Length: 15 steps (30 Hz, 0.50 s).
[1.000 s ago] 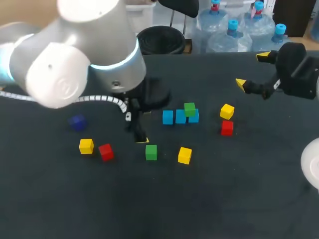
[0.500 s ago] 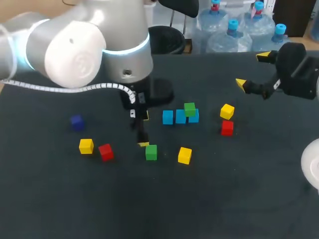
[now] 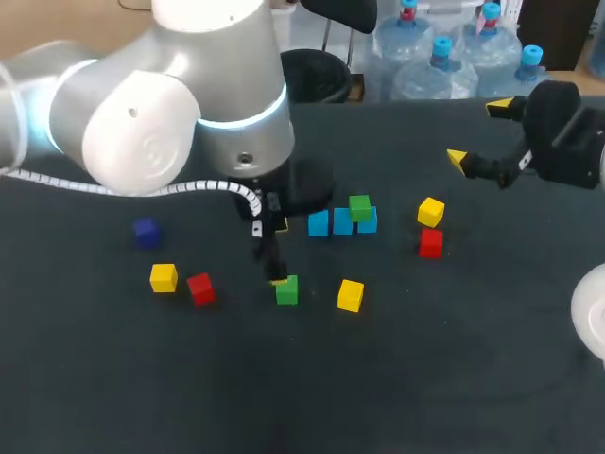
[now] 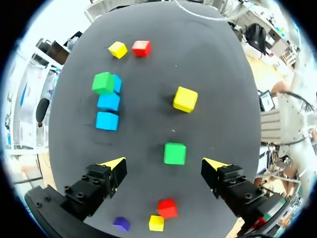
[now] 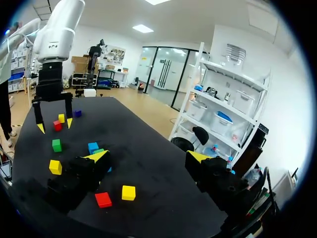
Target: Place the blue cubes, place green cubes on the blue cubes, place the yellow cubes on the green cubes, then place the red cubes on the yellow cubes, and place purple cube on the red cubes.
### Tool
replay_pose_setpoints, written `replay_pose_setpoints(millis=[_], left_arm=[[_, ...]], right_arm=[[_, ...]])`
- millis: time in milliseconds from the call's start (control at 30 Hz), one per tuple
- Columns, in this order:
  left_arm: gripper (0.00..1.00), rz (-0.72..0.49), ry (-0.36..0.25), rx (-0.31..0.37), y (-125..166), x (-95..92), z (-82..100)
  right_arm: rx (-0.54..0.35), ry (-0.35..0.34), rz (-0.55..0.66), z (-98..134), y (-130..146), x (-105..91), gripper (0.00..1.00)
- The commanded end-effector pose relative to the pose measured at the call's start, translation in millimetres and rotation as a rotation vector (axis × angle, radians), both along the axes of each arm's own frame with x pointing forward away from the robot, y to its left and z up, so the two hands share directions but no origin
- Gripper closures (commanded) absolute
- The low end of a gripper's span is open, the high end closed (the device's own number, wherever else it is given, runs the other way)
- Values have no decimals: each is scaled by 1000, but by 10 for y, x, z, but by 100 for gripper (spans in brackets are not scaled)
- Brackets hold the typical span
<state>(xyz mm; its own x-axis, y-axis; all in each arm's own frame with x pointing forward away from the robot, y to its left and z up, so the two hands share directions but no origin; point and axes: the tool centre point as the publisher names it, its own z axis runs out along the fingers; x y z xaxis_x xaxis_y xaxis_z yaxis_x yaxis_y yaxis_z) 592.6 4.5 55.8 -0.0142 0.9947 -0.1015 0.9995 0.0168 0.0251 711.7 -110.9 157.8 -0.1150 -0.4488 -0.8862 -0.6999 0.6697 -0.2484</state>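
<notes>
hovering wide open, empty, above the loose green cube [image 4: 175,153], the left gripper [image 4: 164,163] must next lower, pinch it and top the blue cubes [image 4: 108,102].

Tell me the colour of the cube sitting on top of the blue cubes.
Green: the top cube shows best in the left wrist view.

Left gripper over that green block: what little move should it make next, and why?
Probably lower straight down, then close. In the left wrist view the left gripper is open, and the loose green cube lies between its yellow tips, untouched. One blue cube in the row has no green on top yet.
</notes>
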Motion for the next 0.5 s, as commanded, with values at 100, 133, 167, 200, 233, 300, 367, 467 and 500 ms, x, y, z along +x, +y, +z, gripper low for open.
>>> replay_pose_setpoints(millis=[100,133,167,200,233,300,367,467,500], left_arm=[[0,5,1,-3,55,-54,-17],[0,10,0,-6,51,-44,-37],[0,13,5,-17,38,-41,-49],[0,10,12,-27,16,-40,-59],[0,10,8,-27,-8,-41,-72],[0,2,5,-29,-45,-55,-109],[0,-1,6,-28,-64,-70,-146],[0,-4,13,-24,-75,-78,-183],[0,-11,21,-18,-76,-82,-202]], right_arm=[[2,1,3,3,-8,0,0],[2,1,3,3,-8,0,0],[2,1,3,3,-8,0,0],[2,1,3,3,-8,0,0],[2,1,3,3,-8,0,0],[2,1,3,3,-8,0,0],[2,1,3,3,-8,0,0],[2,1,3,3,-8,0,0],[2,1,3,3,-8,0,0]])
